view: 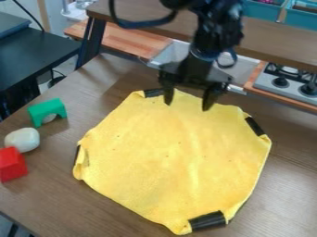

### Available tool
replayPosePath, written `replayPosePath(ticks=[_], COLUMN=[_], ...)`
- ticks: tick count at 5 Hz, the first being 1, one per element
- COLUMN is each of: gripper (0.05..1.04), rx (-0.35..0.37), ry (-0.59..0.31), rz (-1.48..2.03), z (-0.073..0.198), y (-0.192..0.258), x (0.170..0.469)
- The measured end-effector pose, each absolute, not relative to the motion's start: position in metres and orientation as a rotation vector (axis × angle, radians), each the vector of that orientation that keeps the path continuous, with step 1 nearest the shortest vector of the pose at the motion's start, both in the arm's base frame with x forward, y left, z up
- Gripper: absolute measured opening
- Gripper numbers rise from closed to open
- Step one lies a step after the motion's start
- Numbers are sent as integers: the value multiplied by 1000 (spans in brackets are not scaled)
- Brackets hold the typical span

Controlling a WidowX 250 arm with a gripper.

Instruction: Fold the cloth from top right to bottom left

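The yellow cloth (170, 157) lies spread on the wooden table (37, 194), and it covers a large part of the middle. By my judgement, the asked fold is not made: the side near 1 to 2 o'clock, with its black strip (254, 126), lies out flat, well apart from the side near 7 to 8 o'clock. Only the border is a little curled, for example at 9 o'clock. The black gripper (187, 105) is over the cloth's edge at about 12 o'clock. Its jaws stand wide apart, and I see nothing held between them. So probably all the main work is left: to grip the upper right edge, carry it toward 7 or 8 o'clock, and release it there.
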State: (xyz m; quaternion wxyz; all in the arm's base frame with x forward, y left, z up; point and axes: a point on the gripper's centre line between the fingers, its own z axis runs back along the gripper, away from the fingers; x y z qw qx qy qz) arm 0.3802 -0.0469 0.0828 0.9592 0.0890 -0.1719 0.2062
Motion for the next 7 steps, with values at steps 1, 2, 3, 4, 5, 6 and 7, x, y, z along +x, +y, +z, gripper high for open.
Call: replayPosePath(ticks=[1,2,3,4,5,6,7], gripper=[1000,1000,1000,1000,1000,1000,1000], rx=[180,168,169,126,137,150,195], ry=[-543,-655,-728,-793,-787,-783,-768], rz=[413,401,402,373,302,293,273], z=[75,64,62,59,42,30,10], y=[-68,-86,-98,-122,-140,-149,-150], x=[404,418,433,436,431,435,442])
